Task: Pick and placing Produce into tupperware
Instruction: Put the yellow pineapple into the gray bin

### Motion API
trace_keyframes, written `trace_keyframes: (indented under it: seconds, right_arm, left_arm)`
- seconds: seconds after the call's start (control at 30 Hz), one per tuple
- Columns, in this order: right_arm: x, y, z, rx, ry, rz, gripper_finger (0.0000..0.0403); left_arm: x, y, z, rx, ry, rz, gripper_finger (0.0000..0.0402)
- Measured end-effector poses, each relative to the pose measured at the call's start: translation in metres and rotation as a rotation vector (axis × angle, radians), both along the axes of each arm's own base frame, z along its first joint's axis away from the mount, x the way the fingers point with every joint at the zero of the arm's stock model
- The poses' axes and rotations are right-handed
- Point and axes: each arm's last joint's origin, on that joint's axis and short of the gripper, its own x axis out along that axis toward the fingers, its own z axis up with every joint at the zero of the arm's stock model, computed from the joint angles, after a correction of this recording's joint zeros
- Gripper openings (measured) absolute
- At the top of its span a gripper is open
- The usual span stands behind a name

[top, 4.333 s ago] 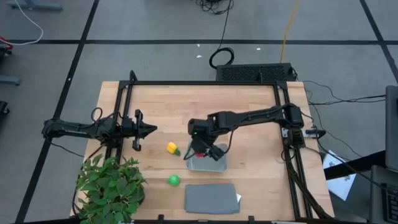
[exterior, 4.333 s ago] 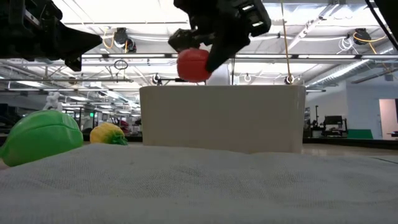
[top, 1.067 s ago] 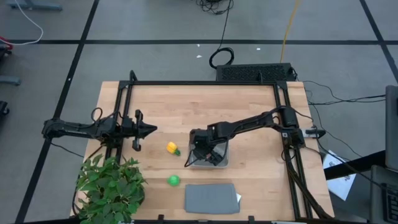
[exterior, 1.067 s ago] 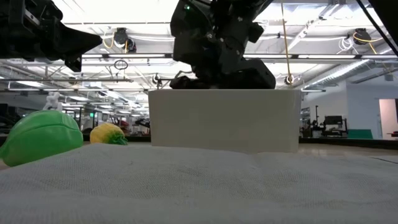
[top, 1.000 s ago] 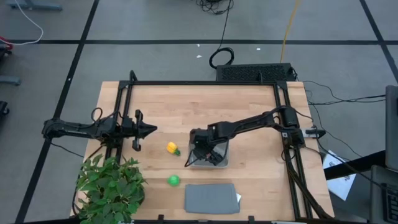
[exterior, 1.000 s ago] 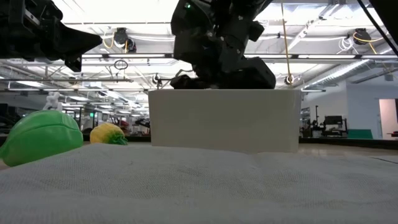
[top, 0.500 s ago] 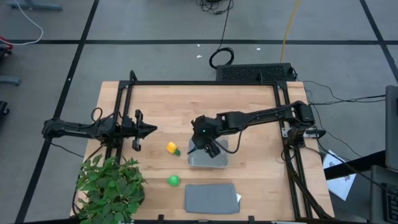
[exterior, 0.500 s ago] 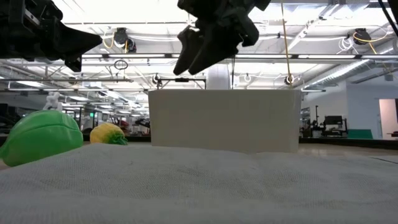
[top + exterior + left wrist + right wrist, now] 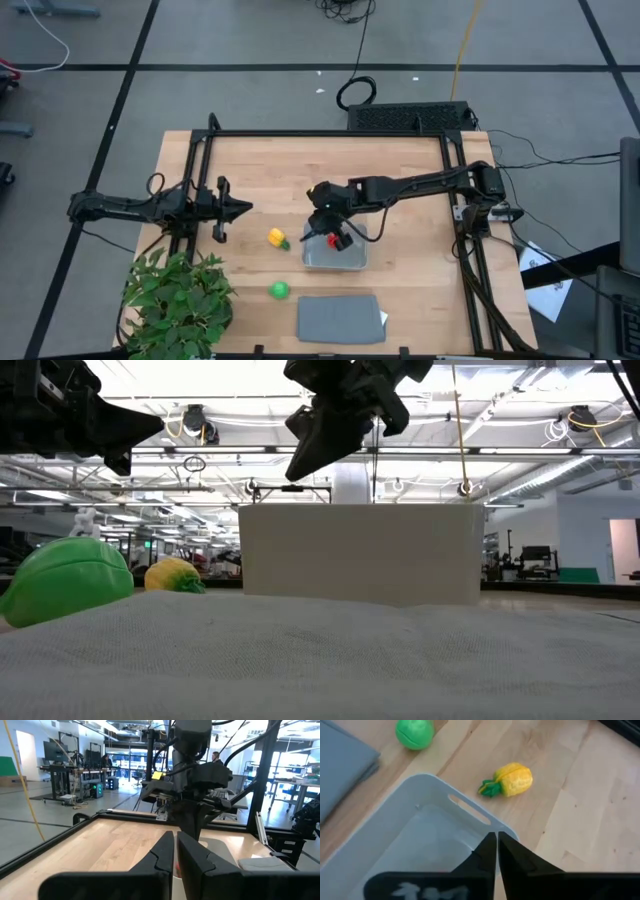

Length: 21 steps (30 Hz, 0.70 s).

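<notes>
Your right gripper [image 9: 331, 237], fingers pressed together, hung over the translucent grey-blue tupperware [image 9: 350, 262]; red piece [image 9: 335, 240] inside, yellow green-tipped piece [image 9: 277, 238] beside it. Left gripper [image 9: 245, 208] also pressed together.

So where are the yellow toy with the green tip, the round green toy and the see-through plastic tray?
Yellow toy with green tip [image 9: 513, 778]: right wrist view, yellow body.
Round green toy [image 9: 414, 732]: right wrist view, its middle.
Translucent plastic tray [image 9: 427, 784]: right wrist view, rim corner.

You get even, shadowless light on the wooden table [image 9: 270, 170] from above. In the low view, bright ceiling lights [image 9: 200, 420] glare behind silhouetted arms, and the near grey slab [image 9: 320, 660] looks soft.
</notes>
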Motion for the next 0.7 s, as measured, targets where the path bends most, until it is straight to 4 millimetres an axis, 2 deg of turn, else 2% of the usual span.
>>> trace_keyframes:
  seconds: [0.13, 0.33, 0.47, 0.53, 0.7]
  right_arm:
    - [-0.004, 0.001, 0.011, 0.035, -0.024, -0.037, 0.0001]
    - [-0.026, -0.008, 0.069, 0.103, -0.224, -0.115, 0.0001]
    - [-0.054, -0.029, 0.118, 0.169, -0.395, -0.178, 0.0000]
    - [-0.068, -0.042, 0.136, 0.219, -0.457, -0.215, 0.0000]
    - [-0.108, -0.064, 0.163, 0.245, -0.583, -0.305, 0.0000]
  left_arm:
    - [0.000, 0.000, 0.000, 0.000, 0.000, 0.000, 0.0026]
    - [0.000, 0.000, 0.000, 0.003, 0.002, 0.001, 0.0026]
    - [0.000, 0.000, 0.000, 0.006, 0.001, 0.001, 0.0026]
    - [0.000, 0.000, 0.000, 0.006, 0.002, 0.001, 0.0026]
    - [0.000, 0.000, 0.000, 0.006, 0.001, 0.001, 0.0026]
